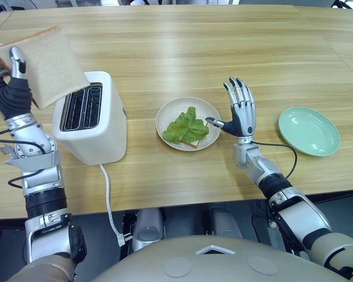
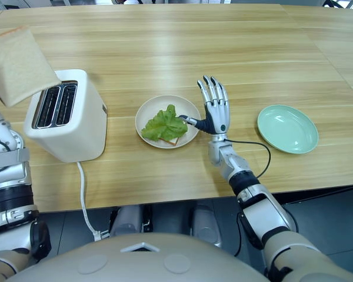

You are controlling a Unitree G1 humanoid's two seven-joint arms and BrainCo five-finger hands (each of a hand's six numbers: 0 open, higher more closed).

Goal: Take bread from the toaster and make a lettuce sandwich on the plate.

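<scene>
We note the left hand (image 1: 13, 85) at the far left edge of the table (image 1: 182, 53), raised, its fingers closed on the lower left edge of a slice (image 1: 46, 66) of white bread. The slice is clear of the toaster (image 1: 97, 132), hanging above and left of the slots, tilted with its broad face up and toward us. The plate (image 1: 207, 110) lies to the right of the slice and nearer us, with the toaster standing between them. On the plate a lettuce (image 1: 186, 126) leaf covers a lower slice (image 1: 191, 143), of which we see only a corner at the near rim. We judge the coming move to be a carry rightward and down, over or around the toaster, with the slice turned flat to sit square on the leaf. The right hand (image 1: 241, 108) is far nearer the plate, just beside its right rim, fingers spread wide and upright, thumb toward the lettuce, holding nothing. So the nearer hand is free and the farther one has the bread. A green plate (image 1: 309, 130) sits well apart on the right, out of the path.
</scene>
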